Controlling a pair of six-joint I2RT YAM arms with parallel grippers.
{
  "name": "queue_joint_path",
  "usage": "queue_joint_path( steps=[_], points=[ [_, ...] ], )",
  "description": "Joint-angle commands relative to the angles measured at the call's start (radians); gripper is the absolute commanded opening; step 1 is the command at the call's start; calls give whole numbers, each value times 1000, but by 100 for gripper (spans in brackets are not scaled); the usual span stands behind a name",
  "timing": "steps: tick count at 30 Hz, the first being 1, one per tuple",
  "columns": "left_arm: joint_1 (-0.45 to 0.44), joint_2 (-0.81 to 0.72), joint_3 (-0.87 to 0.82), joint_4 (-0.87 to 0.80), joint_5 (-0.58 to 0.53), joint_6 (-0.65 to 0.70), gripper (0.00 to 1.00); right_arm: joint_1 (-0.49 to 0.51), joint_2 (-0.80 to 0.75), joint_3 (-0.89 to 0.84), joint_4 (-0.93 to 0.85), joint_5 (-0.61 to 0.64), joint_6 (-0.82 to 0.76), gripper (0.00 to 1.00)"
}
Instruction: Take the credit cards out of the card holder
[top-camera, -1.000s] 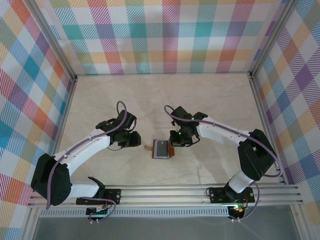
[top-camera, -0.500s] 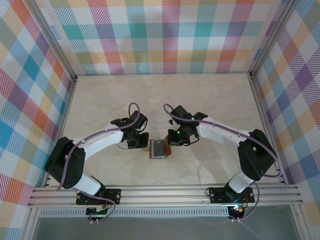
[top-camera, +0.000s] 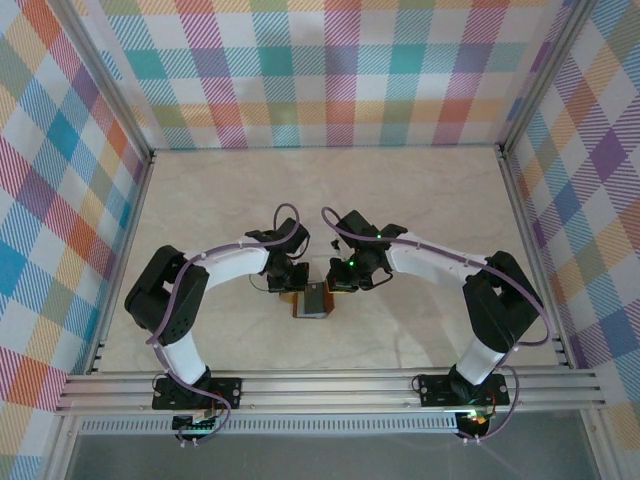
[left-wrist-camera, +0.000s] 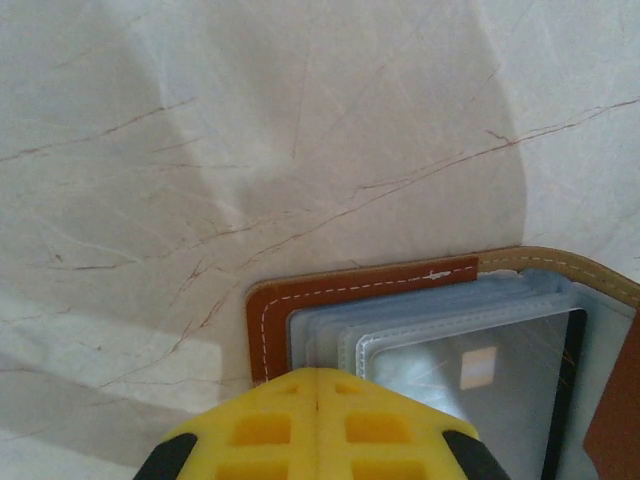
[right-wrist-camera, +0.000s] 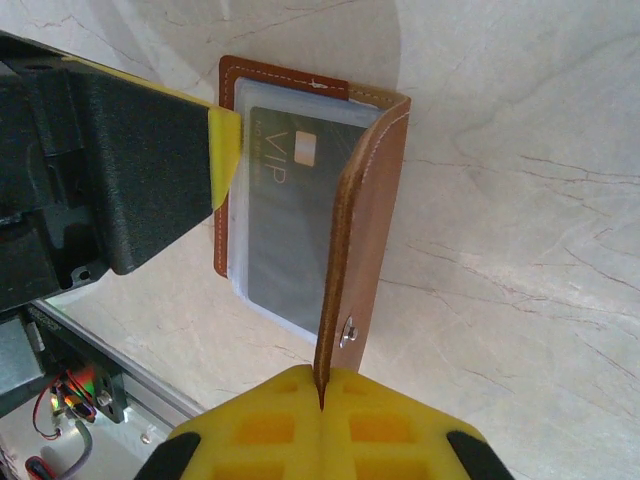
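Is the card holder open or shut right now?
Open: the card holder's snap flap stands pinched in the right gripper, baring a dark card in clear sleeves.

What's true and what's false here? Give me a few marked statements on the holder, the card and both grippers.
1. The holder is open on the table. True.
2. The card lies loose on the table. False: it sits in the holder's clear sleeve.
3. The right gripper is shut on the holder's flap. True.
4. The left gripper is wide open. False: it is shut, its tip at the holder's edge.
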Motion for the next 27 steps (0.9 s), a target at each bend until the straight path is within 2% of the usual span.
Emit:
queue_joint_path(
  steps=[1,8,11,21,27],
  points=[
    [-8,-9,-30,-28,-15,23,0,1,-17,5,16,19,2,1],
    [-7,-145,-50,-86,-94,23,1,1,-30,-6,1,47,-5,1],
    [-6,-162,-76,-102,-92,26,1,2,-33,-4,1,49,-1,2],
    [-6,-134,-161,-49,-62,7,0,1,-29,1,4,47,1,2],
    [-6,-94,-170,1,-31,4,0,1,-43,-34,70,-15,26,2]
  ],
)
